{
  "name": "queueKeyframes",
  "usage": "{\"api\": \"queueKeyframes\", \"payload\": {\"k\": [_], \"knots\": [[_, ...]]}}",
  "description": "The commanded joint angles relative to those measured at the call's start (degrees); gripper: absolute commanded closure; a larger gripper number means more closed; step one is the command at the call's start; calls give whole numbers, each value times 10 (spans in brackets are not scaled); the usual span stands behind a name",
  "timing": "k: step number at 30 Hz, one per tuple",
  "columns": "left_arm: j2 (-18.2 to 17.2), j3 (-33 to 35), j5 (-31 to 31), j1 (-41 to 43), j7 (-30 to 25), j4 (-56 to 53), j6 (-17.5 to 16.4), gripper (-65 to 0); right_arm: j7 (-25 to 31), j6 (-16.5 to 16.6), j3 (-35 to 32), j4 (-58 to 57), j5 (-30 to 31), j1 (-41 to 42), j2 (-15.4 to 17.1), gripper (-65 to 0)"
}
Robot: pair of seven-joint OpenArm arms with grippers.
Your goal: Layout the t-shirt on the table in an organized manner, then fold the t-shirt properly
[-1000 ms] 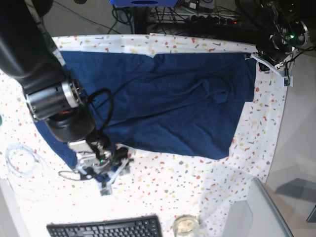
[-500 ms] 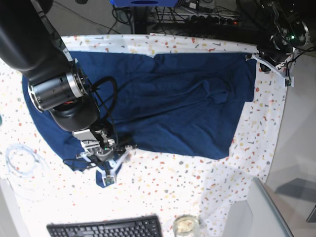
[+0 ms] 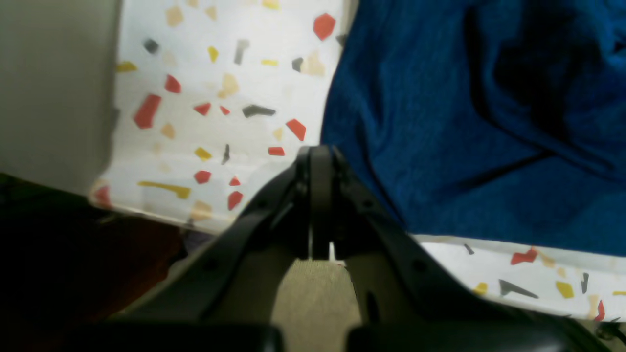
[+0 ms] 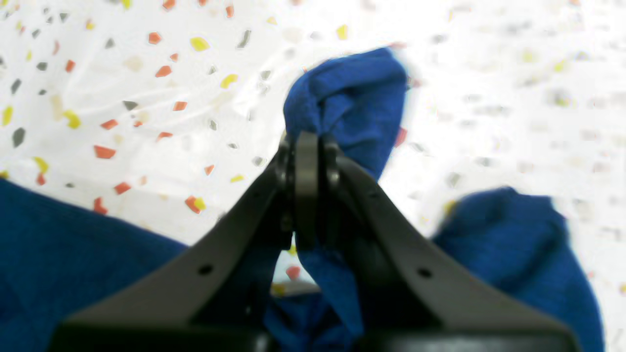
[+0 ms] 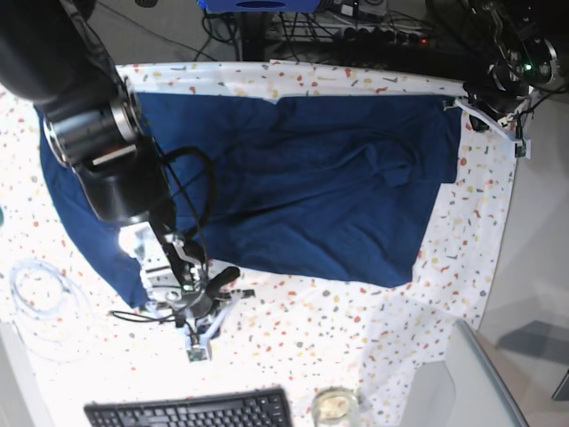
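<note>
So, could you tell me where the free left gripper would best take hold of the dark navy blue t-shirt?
Probably at the corner nearest the left gripper, which is shut and holds nothing. The dark navy blue t-shirt has a straight edge there, flat on the speckled white table cloth. Coming in from the bare cloth side lets one finger slide under. The right gripper already pinches the opposite end.

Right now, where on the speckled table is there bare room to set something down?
Bare speckled tablecloth lies between the dark navy t-shirt's near edge and the black keyboard, and in a strip along its right side. It is crowded at lower left: the right end effector pinches shirt fabric beside a clear cable coil.
</note>
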Motion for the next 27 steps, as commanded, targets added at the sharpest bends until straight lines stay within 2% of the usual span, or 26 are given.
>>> {"api": "queueKeyframes", "payload": {"k": [1,7,13,16,22,27], "knots": [[-7,-2,-5,7,-9,23,-2,0,5,-2,4,61,-3,1,11,0],[-4,-2,-5,11,-9,44,-2,0,-98,-2,6,353,-3,-104,75,0],[-2,-2,-5,11,-9,50,-2,0,-141,2,84,559,-3,-210,88,0],[-4,-2,-5,11,-9,50,-2,0,-159,3,98,632,-3,-265,88,0],[-6,-3,-5,13,-9,61,-2,0,-160,3,95,726,-2,-363,84,0],[-6,-3,-5,13,-9,79,-2,0,-159,3,38,747,-2,-396,84,0]]}}
